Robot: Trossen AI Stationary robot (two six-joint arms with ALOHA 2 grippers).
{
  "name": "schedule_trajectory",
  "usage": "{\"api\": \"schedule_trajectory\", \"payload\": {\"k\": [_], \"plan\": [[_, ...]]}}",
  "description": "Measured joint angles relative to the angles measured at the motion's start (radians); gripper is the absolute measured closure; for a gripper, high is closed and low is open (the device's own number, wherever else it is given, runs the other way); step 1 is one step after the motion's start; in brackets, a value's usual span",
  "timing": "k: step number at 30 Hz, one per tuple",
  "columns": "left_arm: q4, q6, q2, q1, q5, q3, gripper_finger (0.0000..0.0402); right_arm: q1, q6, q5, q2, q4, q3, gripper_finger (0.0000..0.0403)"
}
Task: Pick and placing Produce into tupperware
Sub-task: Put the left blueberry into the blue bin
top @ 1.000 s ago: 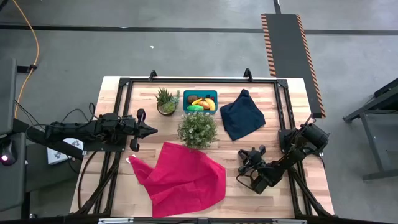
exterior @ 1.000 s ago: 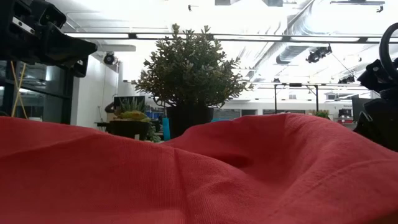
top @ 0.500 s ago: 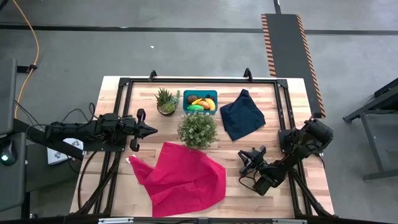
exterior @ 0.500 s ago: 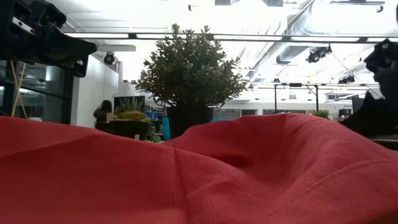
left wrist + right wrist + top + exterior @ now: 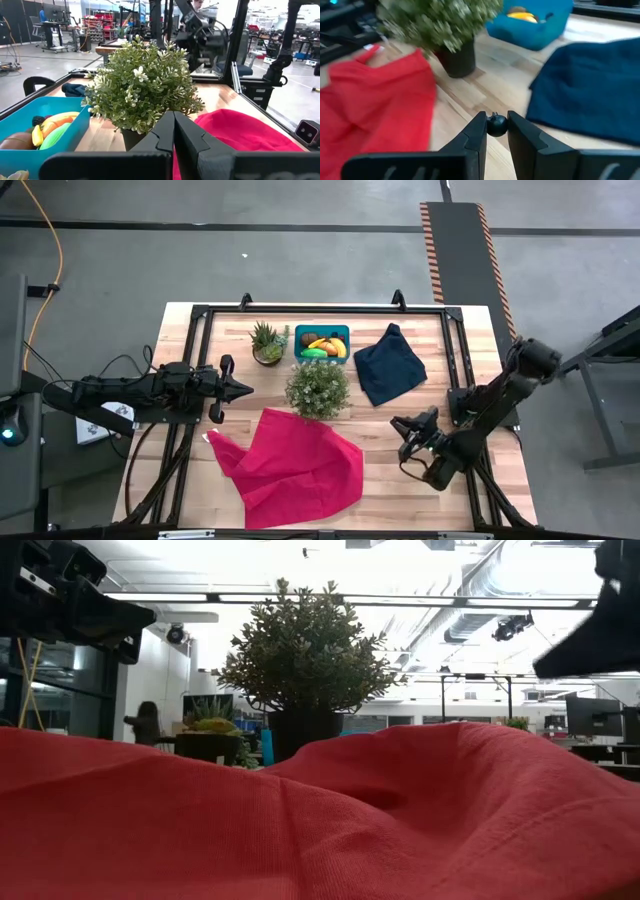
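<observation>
The teal tupperware (image 5: 322, 342) stands at the table's far middle, with a yellow banana (image 5: 331, 345), a brown piece and a green piece inside; it also shows in the left wrist view (image 5: 75, 136) and the right wrist view (image 5: 536, 31). My right gripper (image 5: 407, 428) hovers over the near right of the table, shut on a tiny dark round bit of produce (image 5: 496, 125). My left gripper (image 5: 244, 388) waits shut and level at the table's left, pointing at the bushy plant (image 5: 318, 387). My right gripper pinches the dark round bit (image 5: 496, 126) between the free ends of its two fingers, one on each side. The fingers slant down, pointing from the near right toward the table's far left. The bit is lifted clear of the wooden table.
A navy cloth (image 5: 389, 366) lies right of the tupperware, just beyond my right gripper. A red cloth (image 5: 295, 468) covers the near middle. A small succulent pot (image 5: 267, 343) stands left of the tupperware. Bare wood shows between the cloths (image 5: 470, 100).
My right gripper has risen from close to the table and shifted a little toward the right edge, its fingers staying closed. In the low view its arm has climbed from the right edge to the upper right corner.
</observation>
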Motion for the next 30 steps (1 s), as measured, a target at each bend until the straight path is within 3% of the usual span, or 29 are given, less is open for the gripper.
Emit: {"api": "schedule_trajectory", "payload": {"k": [17, 24, 30], "plan": [[0.0, 0.0, 0.0, 0.0, 0.0, 0.0, 0.0401, -0.028, -0.608, -0.048, -0.582, 0.188, 0.0, 0.0352], [0.0, 0.0, 0.0, 0.0, 0.0, 0.0, 0.0401, -0.087, -0.824, -0.113, -0.737, 0.288, 0.006, 0.0352], [0.0, 0.0, 0.0, 0.0, 0.0, 0.0, 0.0401, -0.131, -1.028, -0.141, -0.775, 0.286, 0.138, 0.0352]]}}
